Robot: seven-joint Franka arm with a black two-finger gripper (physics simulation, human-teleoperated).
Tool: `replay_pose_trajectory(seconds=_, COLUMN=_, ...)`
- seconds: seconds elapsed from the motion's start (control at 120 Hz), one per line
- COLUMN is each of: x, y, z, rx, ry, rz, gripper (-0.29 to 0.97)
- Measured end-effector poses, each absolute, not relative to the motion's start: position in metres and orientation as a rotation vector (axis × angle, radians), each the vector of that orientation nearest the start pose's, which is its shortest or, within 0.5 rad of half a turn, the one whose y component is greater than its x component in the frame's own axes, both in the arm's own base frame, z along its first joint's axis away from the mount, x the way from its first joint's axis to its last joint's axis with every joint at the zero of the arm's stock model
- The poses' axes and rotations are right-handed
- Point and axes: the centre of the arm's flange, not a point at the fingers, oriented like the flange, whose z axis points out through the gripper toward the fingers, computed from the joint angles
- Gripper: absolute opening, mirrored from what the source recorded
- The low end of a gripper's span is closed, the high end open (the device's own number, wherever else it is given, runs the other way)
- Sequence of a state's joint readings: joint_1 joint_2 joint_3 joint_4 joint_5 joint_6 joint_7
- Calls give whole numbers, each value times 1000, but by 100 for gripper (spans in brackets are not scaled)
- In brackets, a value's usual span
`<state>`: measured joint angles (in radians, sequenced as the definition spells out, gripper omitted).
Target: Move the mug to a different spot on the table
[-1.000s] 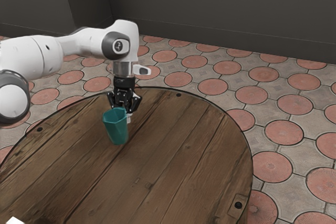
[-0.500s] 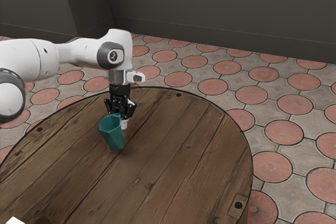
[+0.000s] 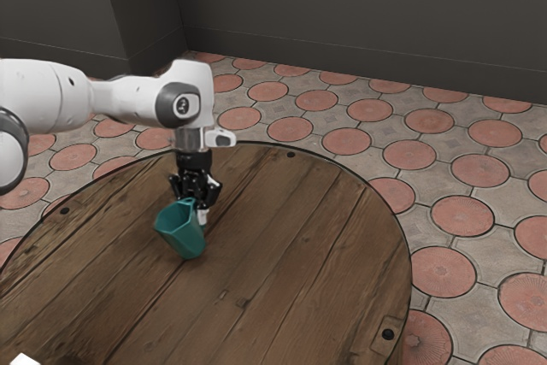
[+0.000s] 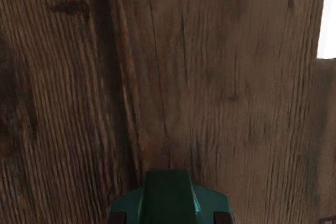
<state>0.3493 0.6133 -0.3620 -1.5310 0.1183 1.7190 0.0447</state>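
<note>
Mug (image 3: 181,228), tilted, clamped btwn wide-apart jaws, hanging below them, over table (image 3: 299,254).

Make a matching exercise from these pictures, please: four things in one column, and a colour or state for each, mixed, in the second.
Things:
1. mug
2. table
3. floor
4. gripper

Descriptions:
A. round red tiles
B. black, jaws wide apart
C. teal, tilted
D. brown wooden planks

Pairs: 1-C, 2-D, 3-A, 4-B
</note>
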Motion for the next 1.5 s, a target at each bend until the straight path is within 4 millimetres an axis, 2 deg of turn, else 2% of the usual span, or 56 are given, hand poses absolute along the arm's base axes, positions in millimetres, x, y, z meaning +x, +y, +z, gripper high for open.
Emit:
replay_pose_trajectory(seconds=0.183, x=652, y=25, z=282, rx=-3205, ry=133, rz=608, gripper=5)
replay_pose_trajectory(seconds=0.442, x=657, y=34, z=276, rx=-3220, ry=100, rz=555, gripper=10)
replay_pose_trajectory(seconds=0.617, x=656, y=33, z=275, rx=-3227, ry=90, rz=550, gripper=38)
replay_pose_trajectory(seconds=0.758, x=660, y=27, z=275, rx=-3242, ry=85, rz=536, gripper=51)
replay_pose_trajectory(seconds=0.958, x=661, y=25, z=276, rx=-3251, ry=75, rz=525, gripper=60)
replay_pose_trajectory(seconds=1.25, x=663, y=18, z=280, rx=-3250, ry=77, rz=514, gripper=64)
replay_pose_trajectory(seconds=1.417, x=671, y=8, z=293, rx=-3256, ry=97, rz=453, gripper=65)
replay_pose_trajectory(seconds=1.467, x=675, y=3, z=304, rx=-3258, ry=107, rz=408, gripper=65)
replay_pose_trajectory(seconds=1.5, x=679, y=-1, z=322, rx=-3260, ry=115, rz=351, gripper=65)
